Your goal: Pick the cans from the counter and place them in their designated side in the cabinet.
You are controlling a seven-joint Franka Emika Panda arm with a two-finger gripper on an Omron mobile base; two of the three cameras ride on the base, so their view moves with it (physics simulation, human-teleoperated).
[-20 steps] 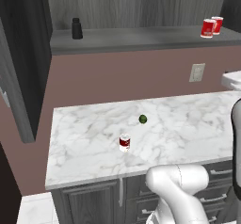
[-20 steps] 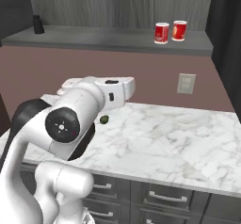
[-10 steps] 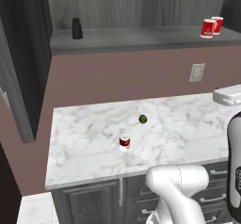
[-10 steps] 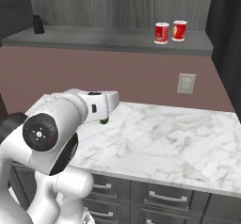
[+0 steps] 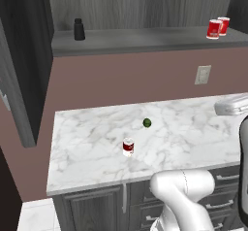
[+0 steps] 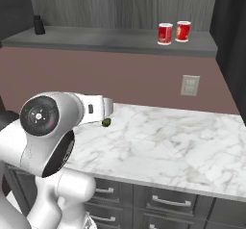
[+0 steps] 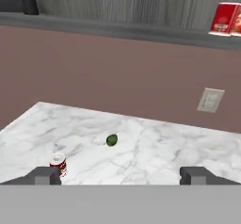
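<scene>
Two red cans [image 5: 217, 28] on the cabinet shelf [image 5: 145, 40], far right of the black bottle [image 5: 79, 29]; one banded can [image 5: 128, 147] left on the counter [image 5: 87, 142], near the green ball [image 5: 147, 123].

Right base: shelf cans slightly apart, labels unreadable.

Hand: gripper [image 7: 120, 173] fully open, empty, short of the can.

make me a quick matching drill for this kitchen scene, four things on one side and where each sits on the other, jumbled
Things:
1. black bottle
2. two red cans
3. dark red can with white bands
4. green ball

Places:
A. on the counter, nearer its front edge
B. left end of the shelf
C. on the counter, nearer the wall
D. right end of the shelf

Pairs: 1-B, 2-D, 3-A, 4-C
</scene>
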